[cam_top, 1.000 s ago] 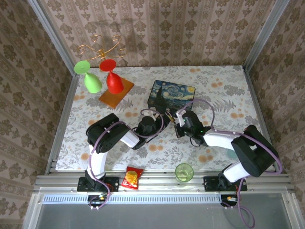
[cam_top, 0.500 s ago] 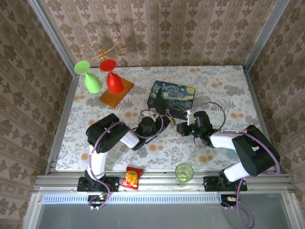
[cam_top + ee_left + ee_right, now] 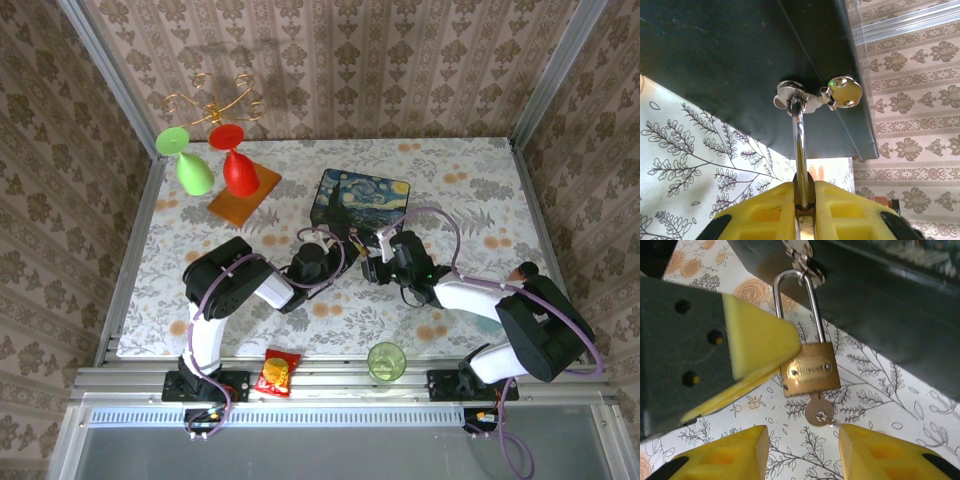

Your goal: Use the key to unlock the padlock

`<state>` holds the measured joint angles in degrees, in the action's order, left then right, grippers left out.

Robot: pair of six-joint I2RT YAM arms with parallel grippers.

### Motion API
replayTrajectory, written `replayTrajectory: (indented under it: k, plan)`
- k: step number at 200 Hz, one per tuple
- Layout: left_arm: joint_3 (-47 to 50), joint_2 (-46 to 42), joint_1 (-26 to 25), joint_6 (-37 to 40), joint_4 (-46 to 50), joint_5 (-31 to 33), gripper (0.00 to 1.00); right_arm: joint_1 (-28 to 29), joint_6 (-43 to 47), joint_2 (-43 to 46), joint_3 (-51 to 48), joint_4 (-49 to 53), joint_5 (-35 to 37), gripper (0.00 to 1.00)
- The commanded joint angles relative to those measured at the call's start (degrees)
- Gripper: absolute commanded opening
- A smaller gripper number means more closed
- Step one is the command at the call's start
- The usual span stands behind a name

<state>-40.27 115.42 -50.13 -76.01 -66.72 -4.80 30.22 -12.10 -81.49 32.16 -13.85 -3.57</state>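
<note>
A small brass padlock (image 3: 810, 370) hangs by its silver shackle (image 3: 812, 305) from the metal clasp (image 3: 792, 97) on the dark front of the painted box (image 3: 360, 197). A silver key (image 3: 819, 412) sticks out of the padlock's underside. My left gripper (image 3: 805, 200) is shut on the padlock, and the shackle (image 3: 800, 145) runs up from between its yellow fingers (image 3: 757, 342). My right gripper (image 3: 802, 450) is open just below the key, and neither finger touches it. The shackle's left leg is partly hidden behind the left gripper's finger.
At the back left, a red goblet (image 3: 238, 170) and a green goblet (image 3: 193, 172) stand by an orange board (image 3: 243, 197) and a gold wire stand (image 3: 215, 97). A green cup (image 3: 386, 361) and a snack packet (image 3: 276, 373) sit on the near rail.
My right gripper's jaws have spread apart and let go of the key, which stays in the padlock. Its wrist swung right, then back left. The left gripper kept its hold.
</note>
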Motion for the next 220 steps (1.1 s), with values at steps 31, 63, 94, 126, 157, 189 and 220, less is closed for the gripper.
replayTrajectory:
  k: [31,63,94,126,157,189,220]
  plan:
    - [-1.8,-0.5,0.2,0.3,-2.2,-0.9,0.15,1.5,7.3,-2.3,4.7,8.0,5.8,0.39]
    - [-2.2,-1.1,0.1,0.7,-1.0,-0.8,0.15,3.6,9.1,-4.0,6.0,9.5,6.9,0.35]
    - [-2.3,-1.5,0.0,0.8,-0.8,-0.8,0.15,4.0,9.2,-4.3,5.9,8.4,9.3,0.35]
    - [-2.3,-1.8,-0.4,0.2,-1.3,-0.9,0.14,5.3,10.5,-7.6,7.6,5.9,13.2,0.32]
    - [-2.3,-1.9,-0.6,-0.9,-1.5,-1.2,0.14,6.0,12.3,-8.8,5.8,-3.3,14.1,0.14]
    - [-0.6,-1.8,-0.4,-1.6,-3.2,-0.4,0.14,5.0,10.8,-7.7,5.3,-2.6,8.6,0.04]
    - [2.4,-3.0,1.2,1.8,-0.5,0.8,0.14,-3.6,-1.5,-2.2,-2.0,-9.5,-8.8,0.04]
